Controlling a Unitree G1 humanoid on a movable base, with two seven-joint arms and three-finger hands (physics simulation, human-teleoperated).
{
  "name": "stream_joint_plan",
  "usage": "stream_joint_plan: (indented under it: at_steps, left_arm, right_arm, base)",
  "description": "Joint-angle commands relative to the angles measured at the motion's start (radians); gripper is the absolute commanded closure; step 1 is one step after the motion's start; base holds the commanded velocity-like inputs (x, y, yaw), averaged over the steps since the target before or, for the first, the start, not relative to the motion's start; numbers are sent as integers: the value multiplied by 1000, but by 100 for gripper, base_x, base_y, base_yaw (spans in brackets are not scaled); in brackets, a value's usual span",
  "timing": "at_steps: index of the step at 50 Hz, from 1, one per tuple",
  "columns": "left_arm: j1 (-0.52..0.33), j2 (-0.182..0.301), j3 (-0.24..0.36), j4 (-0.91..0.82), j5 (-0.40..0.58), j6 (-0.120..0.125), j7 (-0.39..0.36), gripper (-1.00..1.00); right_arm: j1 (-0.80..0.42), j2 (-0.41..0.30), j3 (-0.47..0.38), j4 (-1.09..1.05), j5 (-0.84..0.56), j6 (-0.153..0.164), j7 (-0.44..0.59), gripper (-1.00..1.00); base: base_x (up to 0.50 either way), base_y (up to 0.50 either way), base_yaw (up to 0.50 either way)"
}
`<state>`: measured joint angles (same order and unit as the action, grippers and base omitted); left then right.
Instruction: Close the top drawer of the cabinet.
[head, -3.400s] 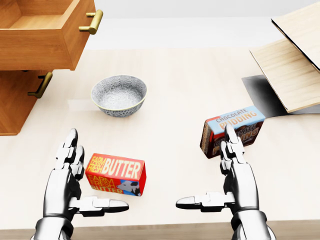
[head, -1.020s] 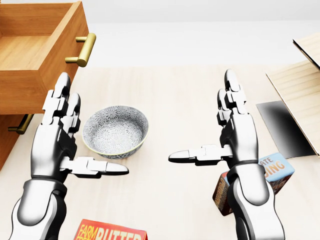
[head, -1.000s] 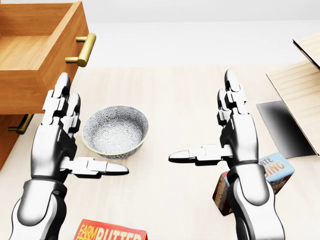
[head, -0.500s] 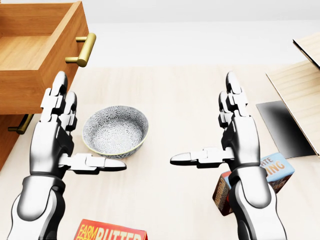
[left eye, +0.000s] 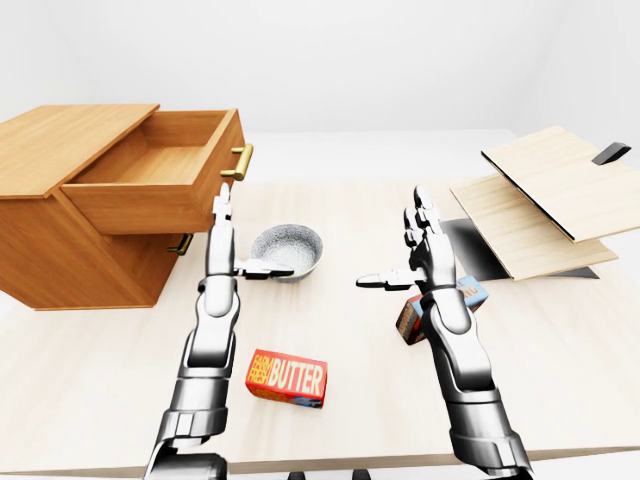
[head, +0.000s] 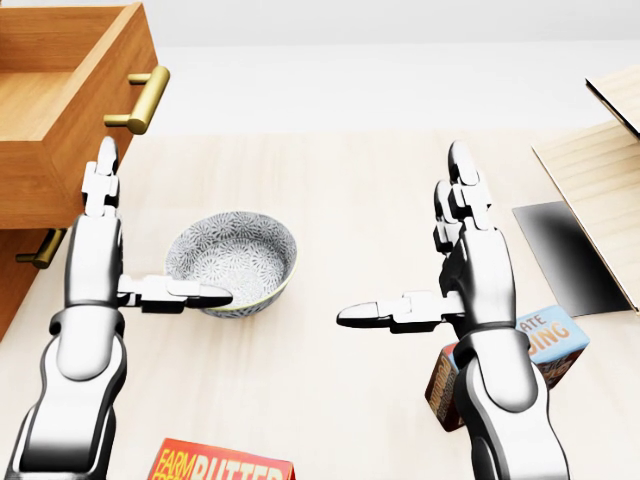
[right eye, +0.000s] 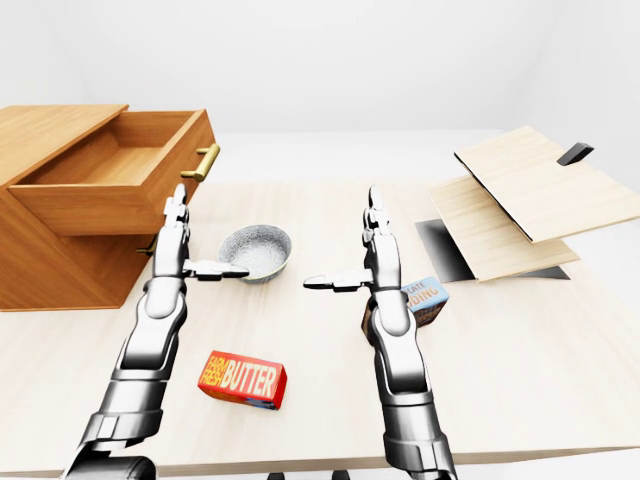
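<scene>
The wooden cabinet (left eye: 60, 245) stands at the left, its top drawer (left eye: 150, 195) pulled out and empty, with a brass handle (head: 140, 100) on its face. My left hand (head: 150, 235) is open and turned edge-on. Its raised fingertips (head: 104, 160) lie against the lower part of the drawer face, under the handle. The thumb points right over the bowl (head: 231, 262). My right hand (head: 405, 240) is open and upright over mid-table, holding nothing.
A patterned bowl sits just right of the left hand. A butter box (left eye: 288, 377) lies near the table's bottom edge and a pudding box (head: 545, 345) sits behind my right forearm. Two wooden boards (left eye: 550, 195) and a dark mat (head: 565, 255) occupy the right. The lower drawer handle (head: 40, 248) shows.
Both hands rose from the table edge. In the last half second the left hand turned edge-on and moved left to the drawer face, and the drawer slid slightly left into the cabinet.
</scene>
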<state>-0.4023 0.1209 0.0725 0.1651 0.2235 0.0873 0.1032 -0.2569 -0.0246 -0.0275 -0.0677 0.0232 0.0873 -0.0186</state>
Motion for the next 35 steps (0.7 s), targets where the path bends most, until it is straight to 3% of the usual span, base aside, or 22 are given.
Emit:
stream_joint_plan:
  at_steps: [1,13,35]
  left_arm:
    - [-63,26,16,96,102,0,88,-100]
    - [-80,63,56,110,100,0,178,-100]
    - [-128,139,105,191,59,0,277,-100]
  right_arm:
    - [-1,0,0,0,0,0,1,-100]
    - [-3,0,0,1,-1,0,1,-100]
    - [13,-1,0,-7,-2,0,7,-100]
  base:
    - [0,0,0]
    - [0,0,0]
    - [0,0,0]
